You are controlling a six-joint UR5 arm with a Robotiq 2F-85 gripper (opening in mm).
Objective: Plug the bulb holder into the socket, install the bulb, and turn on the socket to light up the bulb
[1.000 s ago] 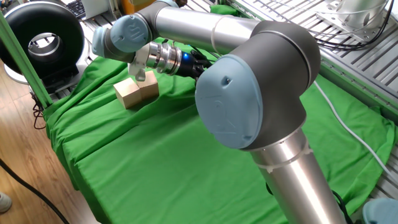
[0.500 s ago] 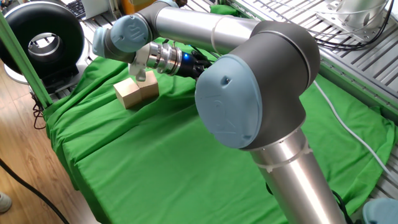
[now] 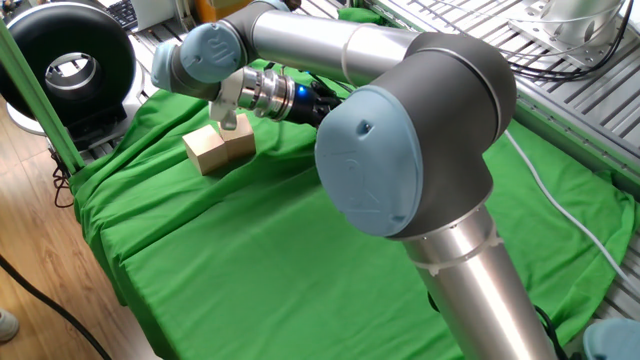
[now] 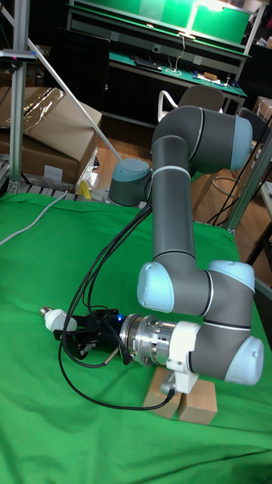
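In the tall view's lower left we see the gripper (image 4: 75, 338) lying sideways over the green cloth (image 4: 45, 423), the bulb (image 4: 51, 318) touching its tip (whether clamped, we cannot tell).

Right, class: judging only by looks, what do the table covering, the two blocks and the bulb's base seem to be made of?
The green table covering looks like matte cloth: it creases and drapes over the edge. The two pale tan blocks look like unfinished wood, with flat, dull faces. The small white bulb has a silvery base, probably metal; it is too small to be sure.
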